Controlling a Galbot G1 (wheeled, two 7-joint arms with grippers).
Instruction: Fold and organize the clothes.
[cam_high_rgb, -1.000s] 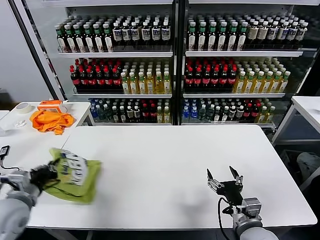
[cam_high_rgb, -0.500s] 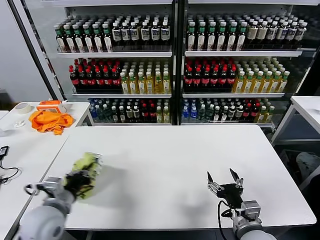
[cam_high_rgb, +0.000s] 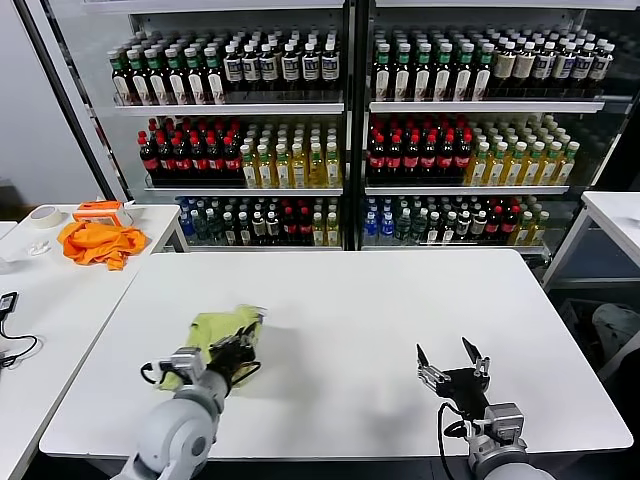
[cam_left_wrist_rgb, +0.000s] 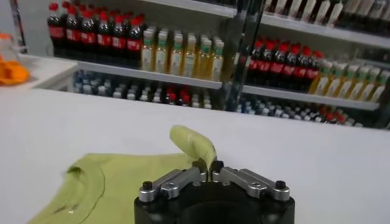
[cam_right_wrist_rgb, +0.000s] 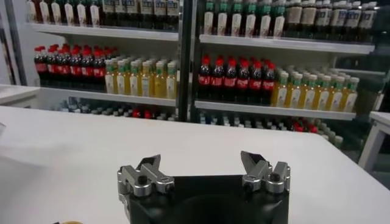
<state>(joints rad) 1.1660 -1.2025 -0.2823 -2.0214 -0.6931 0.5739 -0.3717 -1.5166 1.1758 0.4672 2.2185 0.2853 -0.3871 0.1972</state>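
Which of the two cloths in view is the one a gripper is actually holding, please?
The lime yellow-green T-shirt on the main table, pinched by the left gripper. The orange cloth lies untouched on the side table.

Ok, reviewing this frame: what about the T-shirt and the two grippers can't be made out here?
- T-shirt: bunched; head view shows no lettering, the left gripper and arm cover its near part.
- T-shirt, left wrist view: cut off by the picture edge and the left gripper.
- Right gripper: open over the white table; nothing hidden.
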